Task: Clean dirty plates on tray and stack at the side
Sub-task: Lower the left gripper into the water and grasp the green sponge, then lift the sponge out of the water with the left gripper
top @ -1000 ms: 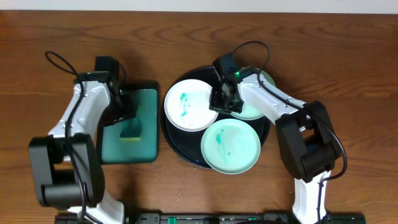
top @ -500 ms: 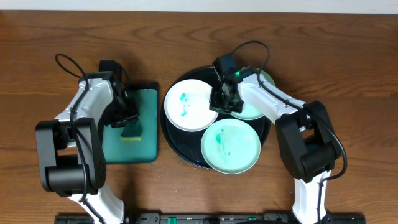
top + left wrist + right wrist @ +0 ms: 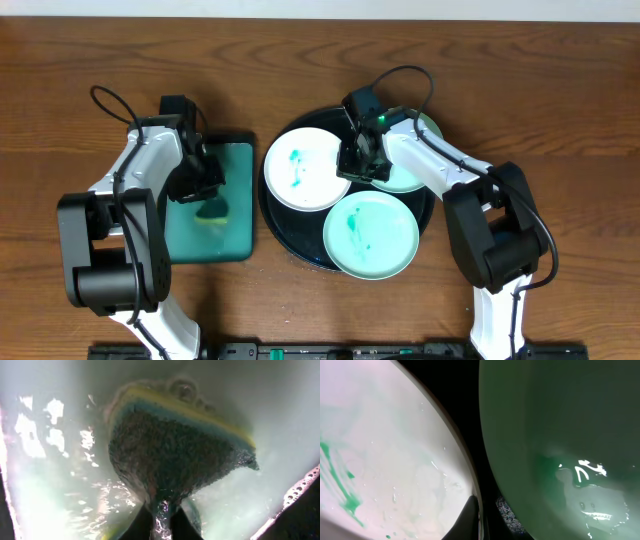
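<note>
On the tray, right claw seemingly pinches the flat white plate; left claw squeezes sponge.

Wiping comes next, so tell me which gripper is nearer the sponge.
Left. The left gripper is on the sponge, pinching it in the green tray. The right gripper is far off to its right, at the white plate's rim.
</note>
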Robot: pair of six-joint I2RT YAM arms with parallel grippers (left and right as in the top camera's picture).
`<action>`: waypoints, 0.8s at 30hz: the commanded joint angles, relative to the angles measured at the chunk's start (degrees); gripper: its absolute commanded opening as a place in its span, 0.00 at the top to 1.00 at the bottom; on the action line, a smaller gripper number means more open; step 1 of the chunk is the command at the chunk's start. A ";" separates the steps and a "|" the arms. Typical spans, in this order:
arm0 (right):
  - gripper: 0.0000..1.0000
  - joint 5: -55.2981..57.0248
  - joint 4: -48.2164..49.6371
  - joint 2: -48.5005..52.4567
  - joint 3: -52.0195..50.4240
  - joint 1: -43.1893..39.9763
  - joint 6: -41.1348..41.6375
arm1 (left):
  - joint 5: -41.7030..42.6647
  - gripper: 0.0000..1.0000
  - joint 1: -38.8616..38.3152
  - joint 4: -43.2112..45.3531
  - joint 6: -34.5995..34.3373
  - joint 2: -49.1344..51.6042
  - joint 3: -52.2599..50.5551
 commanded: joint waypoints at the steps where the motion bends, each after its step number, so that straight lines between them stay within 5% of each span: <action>1: 0.99 -0.24 -1.16 1.88 -0.15 1.16 -1.11 | -0.50 0.93 0.15 0.98 0.42 1.92 -0.07; 24: 0.99 -0.22 -1.27 1.88 -0.15 1.16 -1.86 | 0.13 0.93 0.15 5.07 9.68 -39.78 0.59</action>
